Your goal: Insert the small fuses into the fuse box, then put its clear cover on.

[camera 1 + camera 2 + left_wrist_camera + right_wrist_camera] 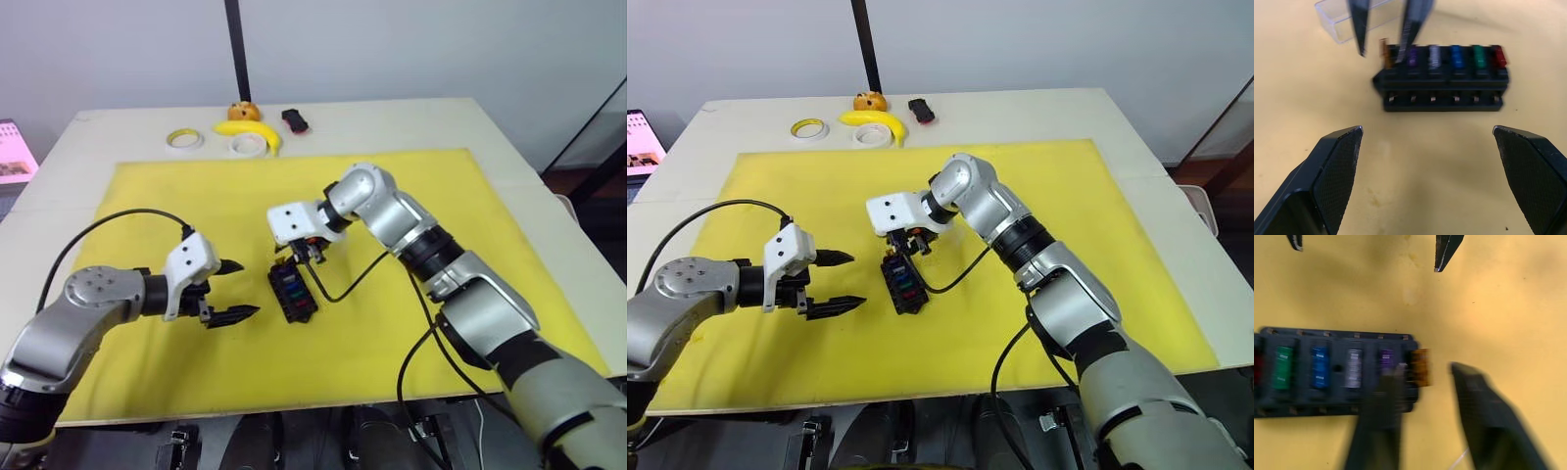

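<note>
Where slots run, fuse box [1442,81] with seemingly six fuses [1456,56].

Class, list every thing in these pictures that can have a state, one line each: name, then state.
Fuse box: flat on the mat, uncovered, one row filled.
Yellow fuse: at the end slot, sticking out past the box's edge, not seated.
Other fuses: five seated in a row.
Cover: off, lying on the mat beyond the box.
Left end effector: open, empty.
Right end effector: open, around the yellow fuse.

Right end effector [1420,382] open astride yellow fuse [1420,366] at fuse box [1334,374] end.
</note>
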Motion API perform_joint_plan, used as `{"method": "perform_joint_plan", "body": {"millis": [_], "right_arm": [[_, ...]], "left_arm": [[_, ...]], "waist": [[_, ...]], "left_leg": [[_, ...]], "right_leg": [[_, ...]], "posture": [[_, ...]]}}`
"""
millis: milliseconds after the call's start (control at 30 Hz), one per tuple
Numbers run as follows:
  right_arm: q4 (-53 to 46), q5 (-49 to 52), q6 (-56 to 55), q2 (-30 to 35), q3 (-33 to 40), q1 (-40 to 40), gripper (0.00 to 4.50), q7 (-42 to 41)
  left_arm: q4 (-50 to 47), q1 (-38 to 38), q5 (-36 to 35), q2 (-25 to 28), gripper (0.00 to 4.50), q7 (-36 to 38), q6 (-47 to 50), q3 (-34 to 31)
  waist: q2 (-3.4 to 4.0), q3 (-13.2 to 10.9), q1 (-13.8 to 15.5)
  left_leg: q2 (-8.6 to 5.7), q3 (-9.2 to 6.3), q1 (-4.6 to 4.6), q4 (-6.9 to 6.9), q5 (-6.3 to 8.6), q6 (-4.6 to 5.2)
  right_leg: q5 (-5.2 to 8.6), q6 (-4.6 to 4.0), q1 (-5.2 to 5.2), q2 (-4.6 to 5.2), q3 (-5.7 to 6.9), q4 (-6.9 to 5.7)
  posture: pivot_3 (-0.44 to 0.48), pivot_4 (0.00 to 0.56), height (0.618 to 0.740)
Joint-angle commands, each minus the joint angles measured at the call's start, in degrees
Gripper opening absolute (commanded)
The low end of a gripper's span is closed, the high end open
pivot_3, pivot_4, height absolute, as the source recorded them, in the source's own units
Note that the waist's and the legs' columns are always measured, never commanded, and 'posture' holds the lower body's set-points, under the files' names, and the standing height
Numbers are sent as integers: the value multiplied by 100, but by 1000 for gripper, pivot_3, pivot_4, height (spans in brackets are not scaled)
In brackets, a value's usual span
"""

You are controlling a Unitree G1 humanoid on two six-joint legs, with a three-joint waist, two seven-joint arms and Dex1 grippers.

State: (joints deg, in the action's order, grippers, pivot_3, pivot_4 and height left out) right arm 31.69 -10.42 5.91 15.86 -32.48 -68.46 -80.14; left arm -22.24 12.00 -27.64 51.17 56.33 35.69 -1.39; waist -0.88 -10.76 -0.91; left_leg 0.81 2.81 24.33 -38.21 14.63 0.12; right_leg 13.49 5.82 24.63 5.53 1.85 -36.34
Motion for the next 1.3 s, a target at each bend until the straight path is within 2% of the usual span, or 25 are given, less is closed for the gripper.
{"method": "perform_joint_plan", "body": {"millis": [33, 633, 1133, 1233, 1300], "right_arm": [[-299, 59, 71, 45, 115, -58, 1799, -128], [-635, 497, 1007, 150, 518, -55, 1799, -313], [-263, 461, 907, 55, 447, 94, 1799, -184], [-219, 454, 900, 25, 445, 95, 977, -169], [-191, 453, 887, 12, 447, 87, 24, -160]], "left_arm": [[-156, -19, 8, 23, 4500, -16, -79, -108], [31, 83, 124, 43, 4500, 12, -214, -127], [2, 95, 116, 60, 4500, 13, -163, -146], [-16, 81, 111, 64, 4500, 2, -149, -154], [-27, 73, 105, 66, 4500, -6, -140, -163]], "waist": [[0, 0, -3], [0, 0, 3], [0, 0, -5], [0, 0, -3], [0, 0, -1]], "left_leg": [[0, 0, 0, 0, 0, 0], [0, 1, 0, 0, 0, 0], [0, 1, 0, 0, 0, 0], [0, 1, 0, 0, 0, 0], [0, 2, 0, 0, 0, 0]], "right_leg": [[0, 0, 0, 0, 0, 0], [0, 0, 0, 0, 0, 0], [0, 0, 0, 0, 0, 0], [0, 0, 0, 0, 0, 0], [0, 0, 0, 0, 0, 0]], "posture": [[0, 150, 740], [0, 150, 740], [0, 150, 740], [0, 150, 740], [0, 150, 740]]}}
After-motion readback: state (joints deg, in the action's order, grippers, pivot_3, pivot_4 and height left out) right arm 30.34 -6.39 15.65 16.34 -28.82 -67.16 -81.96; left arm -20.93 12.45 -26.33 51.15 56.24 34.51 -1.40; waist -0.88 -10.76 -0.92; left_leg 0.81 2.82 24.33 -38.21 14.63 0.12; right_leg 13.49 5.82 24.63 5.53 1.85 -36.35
